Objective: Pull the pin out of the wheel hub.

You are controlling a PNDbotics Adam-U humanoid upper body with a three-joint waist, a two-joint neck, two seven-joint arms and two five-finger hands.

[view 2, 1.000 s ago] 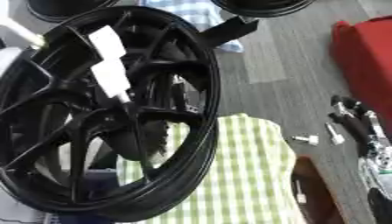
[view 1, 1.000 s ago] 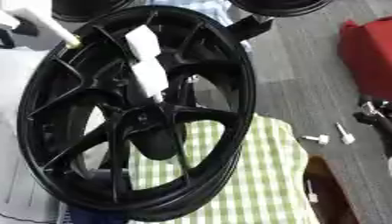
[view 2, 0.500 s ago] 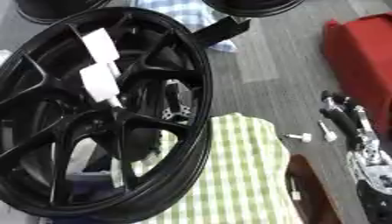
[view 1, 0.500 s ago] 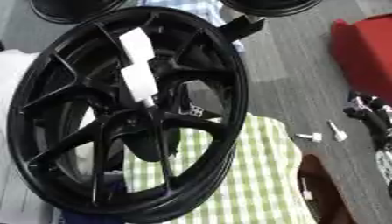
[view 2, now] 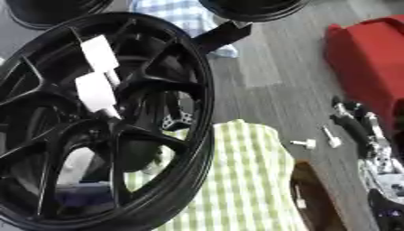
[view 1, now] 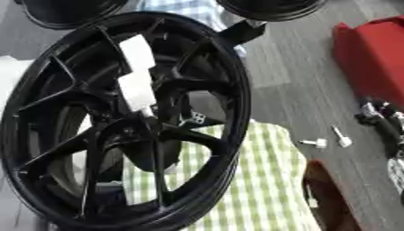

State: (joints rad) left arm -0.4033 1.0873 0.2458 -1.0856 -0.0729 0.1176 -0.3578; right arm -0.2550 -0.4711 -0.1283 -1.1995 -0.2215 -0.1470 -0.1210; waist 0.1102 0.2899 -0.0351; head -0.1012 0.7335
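One white pin still seated in wheel hub, left of centre, standing out from black spokes. Right hand at right edge, well apart from wheel; finger state: cannot tell. Left hand unseen. Judgement: reach across, grasp pin along body, pull straight along its axis, avoid spokes.

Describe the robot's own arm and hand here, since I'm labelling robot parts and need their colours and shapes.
Only the right hand shows, at the right edge of both views. It is mostly black with shiny silver metal segments and joints, built as slim jointed fingers over a bulkier silver and black body lower down. No cables, markings or sleeve can be made out. The left hand and arm appear in neither view.
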